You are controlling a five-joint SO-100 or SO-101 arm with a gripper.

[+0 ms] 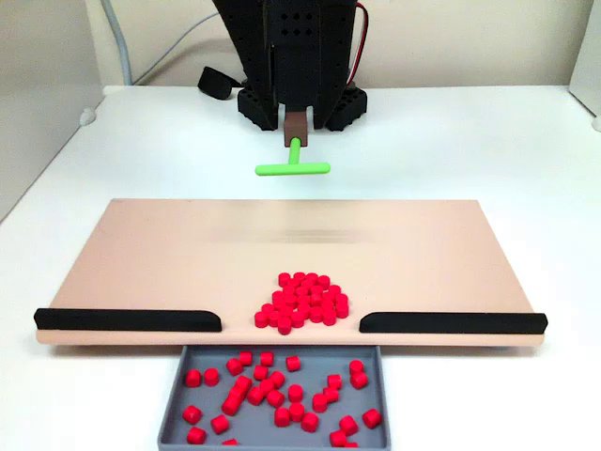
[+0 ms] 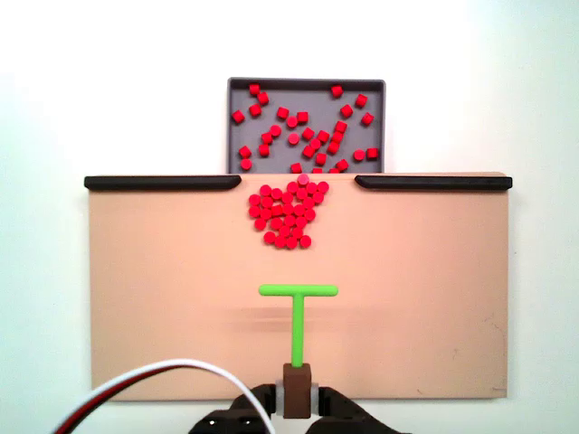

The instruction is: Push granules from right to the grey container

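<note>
We are looking at a pinkish-beige board [image 2: 163, 298] lying on a white table [image 1: 470, 141]. Along one long edge, two black bars [image 2: 163, 182] are acting as fences, leaving a gap in the middle. A grey container [image 2: 237, 136] is sitting just beyond that gap, so anything swept through it drops straight into the tray.

A pile of red granules [image 2: 288, 215] is resting on the board right at the gap, between the inner ends of the bars. Many more are already lying scattered inside the container.

Our gripper [image 2: 297, 391] is reaching in from the opposite edge of the board, carrying a brown block with a green T-shaped pusher [image 2: 298, 291]. Its crossbar is facing the pile square-on, well apart from it, with bare board between. In a fixed view [image 1: 293, 169] the pusher seems lifted off the surface. The jaws sit either side of the block, apparently clamping it, though we cannot tell for certain.

We judge the remaining pile needs one straight push forward.
</note>
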